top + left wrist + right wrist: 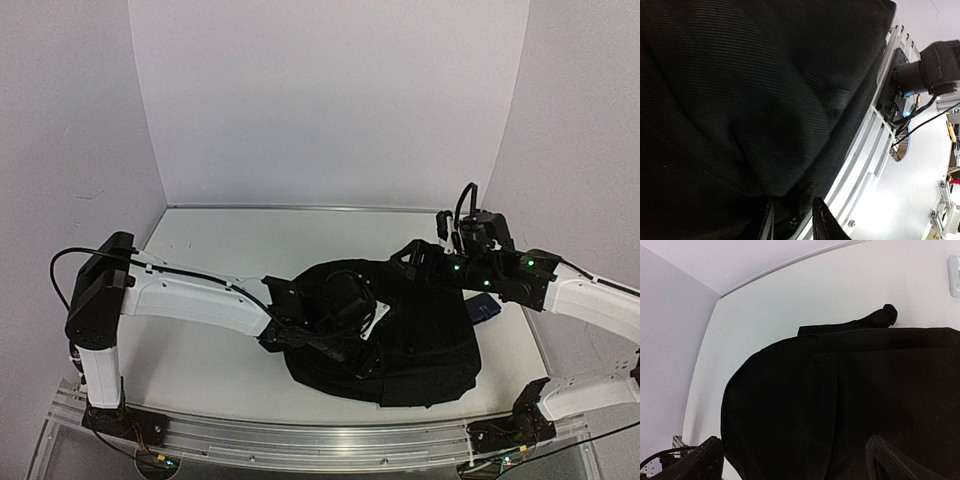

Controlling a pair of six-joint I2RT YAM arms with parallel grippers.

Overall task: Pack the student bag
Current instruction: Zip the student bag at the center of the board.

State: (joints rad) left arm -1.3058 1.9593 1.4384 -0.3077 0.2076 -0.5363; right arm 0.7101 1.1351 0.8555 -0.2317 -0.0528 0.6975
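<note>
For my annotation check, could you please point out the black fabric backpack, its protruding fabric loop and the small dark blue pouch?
Black fabric backpack (425, 345), top external view, flat lower panel.
Protruding fabric loop (884, 316), right wrist view, its far end.
Small dark blue pouch (484, 309), top external view, visible corner.

The student bag (425, 345) is a big, soft black fabric backpack. It lies slumped on the white worktop (210, 240), right of the middle and toward the near edge. Its left end is bunched up higher in folds, while the right part spreads flatter. Close up, the cloth (740, 100) shows a fine ribbed weave and deep creases. A black strap loop (882, 316) pokes past one edge onto the worktop.
</note>
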